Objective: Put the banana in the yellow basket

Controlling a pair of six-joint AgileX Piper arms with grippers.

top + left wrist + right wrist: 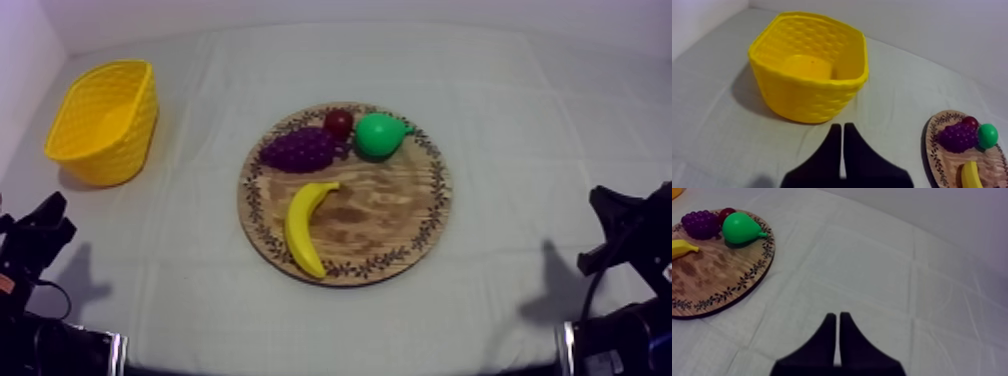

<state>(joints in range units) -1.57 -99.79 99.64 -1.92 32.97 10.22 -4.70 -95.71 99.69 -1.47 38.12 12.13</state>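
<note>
Grey-white cloth (520,130) covers the whole table, a bit creased. Biggest thing on it is the round wooden board (400,215) with the leafy patterned rim, sitting pretty much dead centre. The yellow basket (115,165) is over at my left side toward the back, upright, well apart from the board.

Both arms are parked low at their own sides. The left gripper (839,126) has its fingers clenched together into a narrow wedge with nothing between them, and it's pointing at the cloth just in front of the basket. The right gripper (837,315) is the same deal, pressed closed on nothing, over bare cloth with the board off to its side.

The banana (303,225) lies flat on the near-left part of the board, curved, its stem end pointing in toward the other fruit. The bunch of grapes (298,150) sits at the board's far-left edge, a small gap from the banana. The green pear (378,135) is just beside it at the back rim, and the small red fruit (338,123) is tucked between the two.
</note>
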